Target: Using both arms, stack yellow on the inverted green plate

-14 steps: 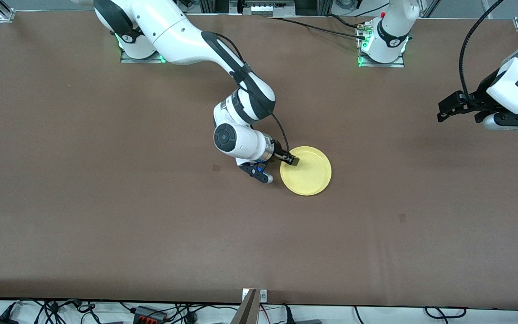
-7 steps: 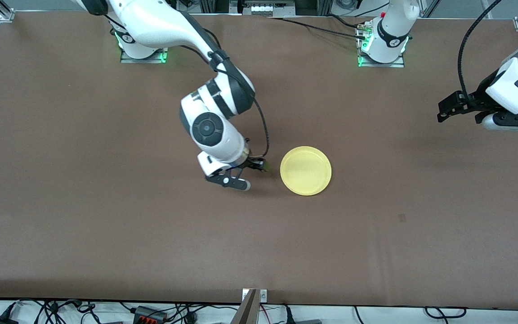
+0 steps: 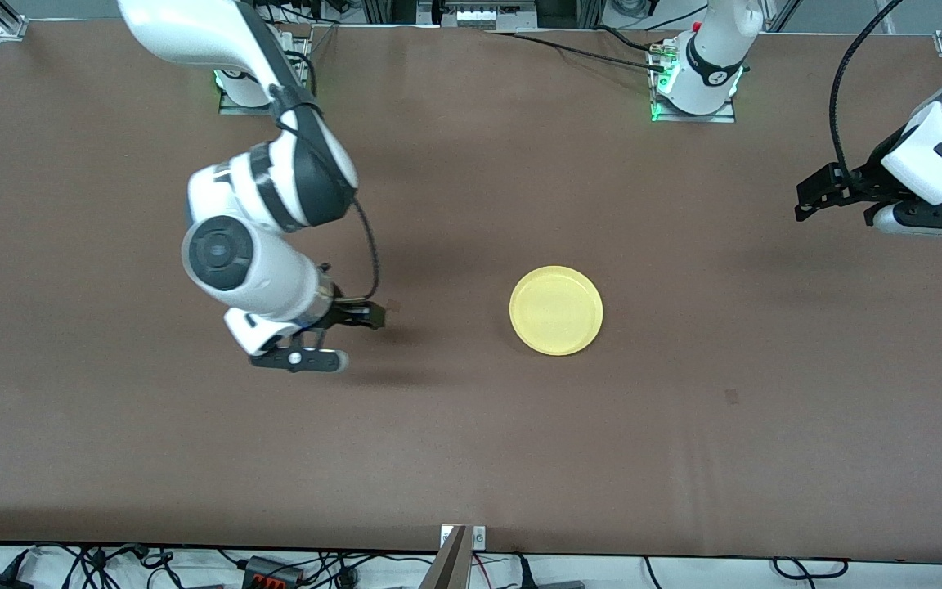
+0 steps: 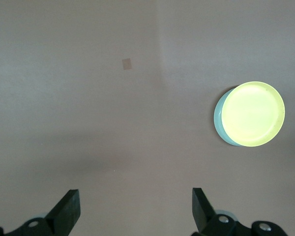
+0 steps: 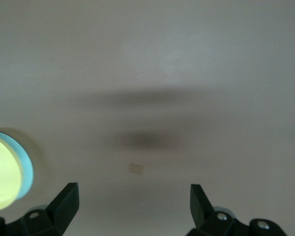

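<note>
The yellow plate [image 3: 556, 310] sits right way up near the table's middle. It rests on the pale green plate, of which only an edge shows in the left wrist view [image 4: 218, 117] and the right wrist view [image 5: 26, 167]. The yellow plate also shows in the left wrist view [image 4: 253, 114] and the right wrist view [image 5: 0, 172]. My right gripper [image 3: 361, 316] is open and empty, high over bare table toward the right arm's end, well apart from the plates. My left gripper [image 3: 814, 200] is open and empty, held high over the left arm's end.
A small tape square [image 3: 731, 397] lies on the brown table nearer the front camera than the plates. Another square [image 5: 135, 168] lies just ahead of the right gripper. The arm bases [image 3: 693, 90] stand along the table's edge farthest from the front camera.
My right gripper has let go of the yellow plate's rim and drawn away toward the right arm's end of the table. The plates and the left arm have stayed put.
</note>
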Tool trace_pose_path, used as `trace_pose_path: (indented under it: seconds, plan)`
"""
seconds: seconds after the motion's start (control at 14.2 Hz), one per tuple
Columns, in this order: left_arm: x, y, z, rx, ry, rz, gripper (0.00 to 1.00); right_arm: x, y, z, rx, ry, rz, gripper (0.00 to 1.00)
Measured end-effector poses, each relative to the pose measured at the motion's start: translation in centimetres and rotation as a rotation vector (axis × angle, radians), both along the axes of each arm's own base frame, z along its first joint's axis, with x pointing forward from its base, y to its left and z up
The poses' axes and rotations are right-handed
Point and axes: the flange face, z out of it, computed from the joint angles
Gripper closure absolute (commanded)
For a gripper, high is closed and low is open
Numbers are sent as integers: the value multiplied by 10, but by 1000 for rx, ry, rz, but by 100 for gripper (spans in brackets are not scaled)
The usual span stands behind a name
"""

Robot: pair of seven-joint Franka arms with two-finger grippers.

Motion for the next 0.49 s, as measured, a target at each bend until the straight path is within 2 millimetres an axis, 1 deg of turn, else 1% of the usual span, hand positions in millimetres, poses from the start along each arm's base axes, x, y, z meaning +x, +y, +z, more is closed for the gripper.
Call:
trace_pose_path:
  seconds: [0.21, 0.35, 0.49]
  plan:
    - [0, -1, 3, 0, -6, -3, 0, 11, -54, 27, -9, -4, -16, 0]
    - [0, -3, 3, 0, -6, -6, 0, 19, -92, 38, -13, -13, -55, 0]
    - [0, -11, 3, 7, -7, -23, 0, 25, -122, 48, -19, -29, -89, 0]
